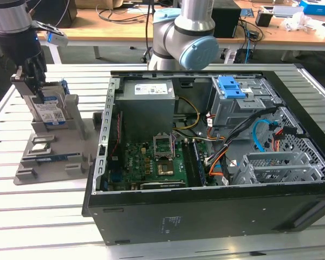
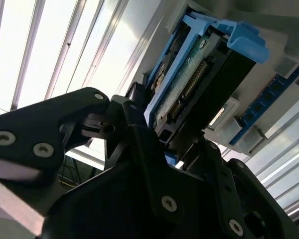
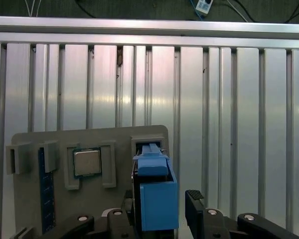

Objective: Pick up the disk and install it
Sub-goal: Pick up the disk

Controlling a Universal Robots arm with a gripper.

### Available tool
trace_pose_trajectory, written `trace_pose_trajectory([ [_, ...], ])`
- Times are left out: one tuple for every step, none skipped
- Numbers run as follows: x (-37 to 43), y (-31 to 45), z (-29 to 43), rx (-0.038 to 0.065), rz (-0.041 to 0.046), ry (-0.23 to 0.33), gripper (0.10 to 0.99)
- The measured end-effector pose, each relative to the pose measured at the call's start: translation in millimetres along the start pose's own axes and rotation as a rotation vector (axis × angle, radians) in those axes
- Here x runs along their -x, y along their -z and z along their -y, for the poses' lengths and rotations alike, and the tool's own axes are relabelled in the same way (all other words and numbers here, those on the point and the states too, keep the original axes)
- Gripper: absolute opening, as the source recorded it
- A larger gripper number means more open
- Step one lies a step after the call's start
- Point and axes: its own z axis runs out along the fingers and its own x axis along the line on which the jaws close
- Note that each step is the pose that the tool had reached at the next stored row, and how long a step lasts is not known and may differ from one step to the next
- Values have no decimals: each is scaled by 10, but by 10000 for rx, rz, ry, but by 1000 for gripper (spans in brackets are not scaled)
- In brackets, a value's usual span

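One disk (image 1: 50,111) stands upright in the grey holder (image 1: 70,142); I see my gripper (image 3: 160,200) straddling it, fingers apart, not yet clamped.

Slatted metal table (image 1: 43,227), grey fixture tray (image 1: 43,169), open computer case (image 1: 206,216)

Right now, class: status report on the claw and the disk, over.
Claw at the disk, grip unconfirmed. Disk upright in its grey rack, not lifted. Nothing blocking it.
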Motion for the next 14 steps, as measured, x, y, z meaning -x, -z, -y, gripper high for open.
trace_pose_trajectory([
  [1, 0, 0, 0, 0, 0, 529],
  [1, 0, 0, 0, -1, 1, 459],
  [3, 0, 0, 0, 0, 0, 396],
  [4, 0, 0, 0, 0, 0, 365],
  [5, 0, 0, 0, 0, 0, 365],
  [6, 0, 0, 0, 1, 1, 365],
  [8, 0, 0, -1, 1, 0, 365],
  [9, 0, 0, -1, 0, 0, 365],
  [11, 0, 0, 0, 1, 0, 365],
  [11, 0, 0, 0, 1, 0, 365],
  [12, 0, 0, 0, 0, 0, 365],
  [13, 0, 0, 0, 1, 0, 365],
  [15, 0, 0, 0, 1, 0, 365],
  [17, 0, 0, 0, 0, 0, 365],
])
